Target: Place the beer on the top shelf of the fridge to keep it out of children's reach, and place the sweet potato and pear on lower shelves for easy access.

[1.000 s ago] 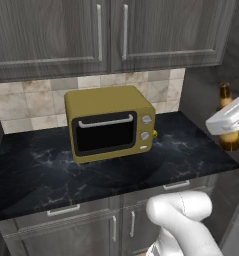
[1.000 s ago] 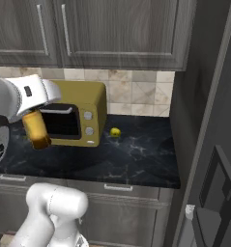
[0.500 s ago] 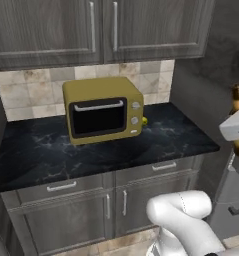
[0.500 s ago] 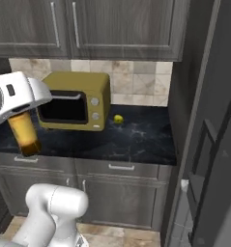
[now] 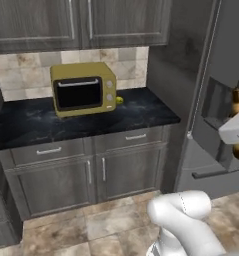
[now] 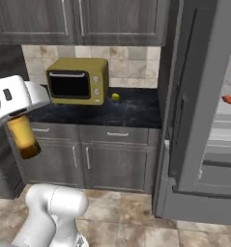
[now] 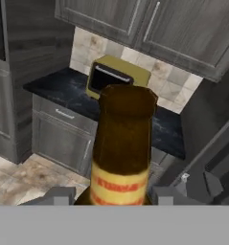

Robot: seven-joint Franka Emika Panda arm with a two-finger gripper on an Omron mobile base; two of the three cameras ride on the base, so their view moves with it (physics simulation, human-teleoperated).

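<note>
Between the two dark finger tips at the bottom of the hand view stood the beer — brown glass, a yellowish label with red lettering around its neck, its long neck running up the middle of that view. The jaws were closed on the bottle's upper body, one tip on either side. From the left base view the bottle showed at the far right edge, upright, its neck above the white hand and its base below it, in front of the grey fridge door. From the right base view its lower end hung beneath the white wrist at the left, well out from the table and above the tiled floor.

On the dark marbled table sat a mustard-yellow toaster oven against the tiled backsplash, under dark wood-grain cabinets. Just beside the oven's right end lay the pear — small, round, yellow-green, resting on the table surface.

At the right of the right base view the fridge stood open, its pale interior visible past the grey door. The sweet potato, orange-red and elongated, lay on one of the flat pale shelves inside; which shelf could not be told, since the view cut the interior off at the edge.
</note>
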